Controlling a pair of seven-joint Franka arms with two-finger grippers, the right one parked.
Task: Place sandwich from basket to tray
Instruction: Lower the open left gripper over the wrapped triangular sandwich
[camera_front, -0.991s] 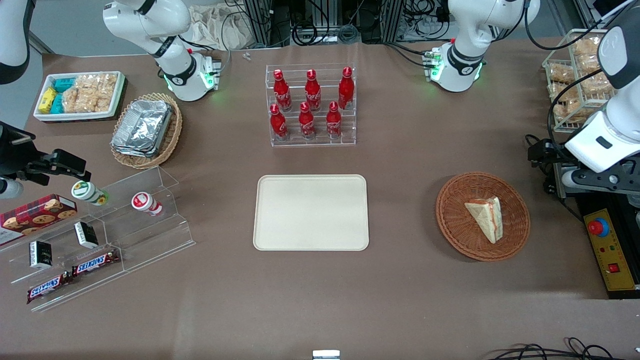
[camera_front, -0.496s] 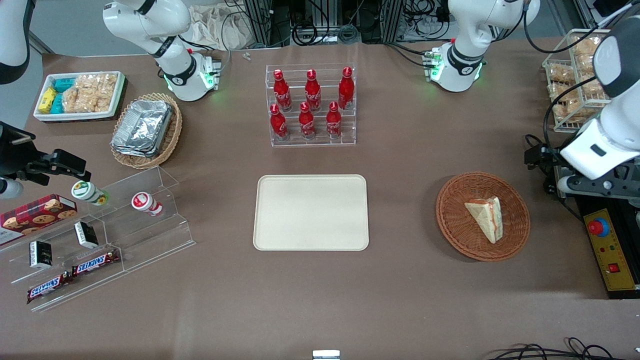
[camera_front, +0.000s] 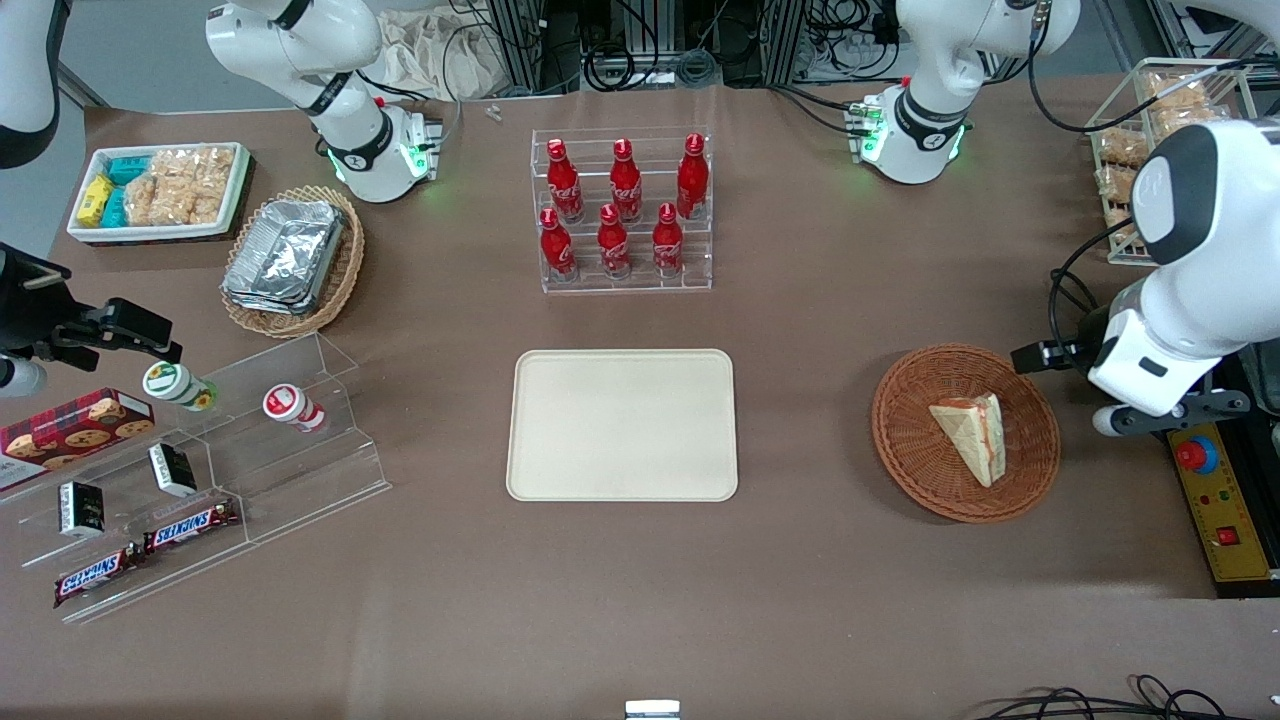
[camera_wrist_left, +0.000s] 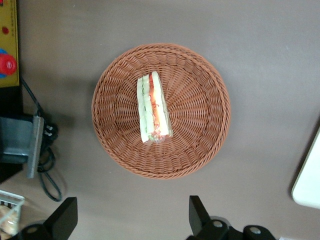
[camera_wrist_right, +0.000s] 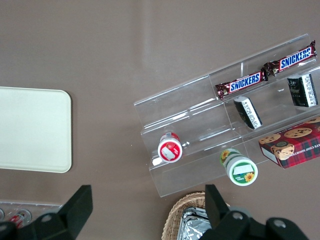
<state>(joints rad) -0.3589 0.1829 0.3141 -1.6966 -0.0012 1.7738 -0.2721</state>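
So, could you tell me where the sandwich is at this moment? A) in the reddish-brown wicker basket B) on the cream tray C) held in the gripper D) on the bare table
A: the sandwich lies in the basket, while the open gripper hovers beside it, empty, and the tray holds nothing.

"SNICKERS" reads on 2 candy bars lying on the clear acrylic stand

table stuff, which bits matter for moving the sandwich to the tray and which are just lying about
For the job:
sandwich, lying in the basket
tray, bare
gripper, open, above the table beside the basket

Lying about:
cola bottles in a clear rack
foil trays
Snickers bars
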